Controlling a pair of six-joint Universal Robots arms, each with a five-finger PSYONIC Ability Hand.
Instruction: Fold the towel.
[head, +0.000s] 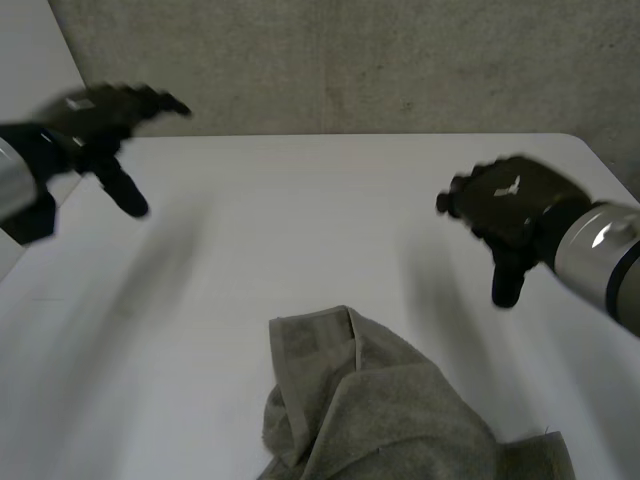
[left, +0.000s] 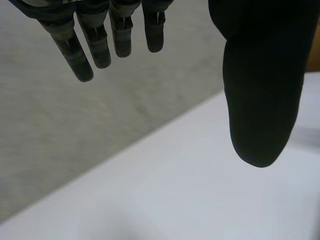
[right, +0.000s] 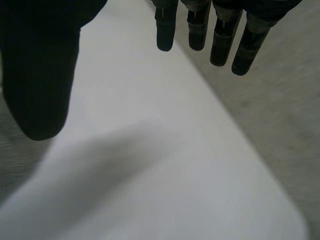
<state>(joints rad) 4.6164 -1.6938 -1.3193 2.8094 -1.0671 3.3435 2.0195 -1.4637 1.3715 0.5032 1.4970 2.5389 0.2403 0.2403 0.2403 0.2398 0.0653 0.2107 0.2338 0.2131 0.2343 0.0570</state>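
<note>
Towel (head: 385, 415): grey-green terry, lying in a rumpled heap at the table's (head: 300, 220) 6 o'clock, by the near edge in the head view. One hemmed corner is turned over on top at the heap's 11 o'clock. The rest is bunched, with loose creases and no straight fold line. We judge the fold as not begun: nothing is spread flat and no edges meet.

Left hand (head: 100, 118): raised at 10 o'clock, near the table's far corner, well apart from the towel. In its wrist view the fingers (left: 95, 47) hang straight and the thumb stands off to one side, with nothing between them.

Right hand (head: 512, 205): at 3 o'clock, over bare table, also well apart from the towel. Its wrist view gives the same reading: fingers (right: 220, 42) straight, thumb apart, empty.

What is left, as we see it: all of it. Reach the heap, find the corners, spread it flat, then bring edge to edge.

Writing: we find no brand, tag or print on the towel. A small pale mark sits on the back of the right hand; we cannot read it
</note>
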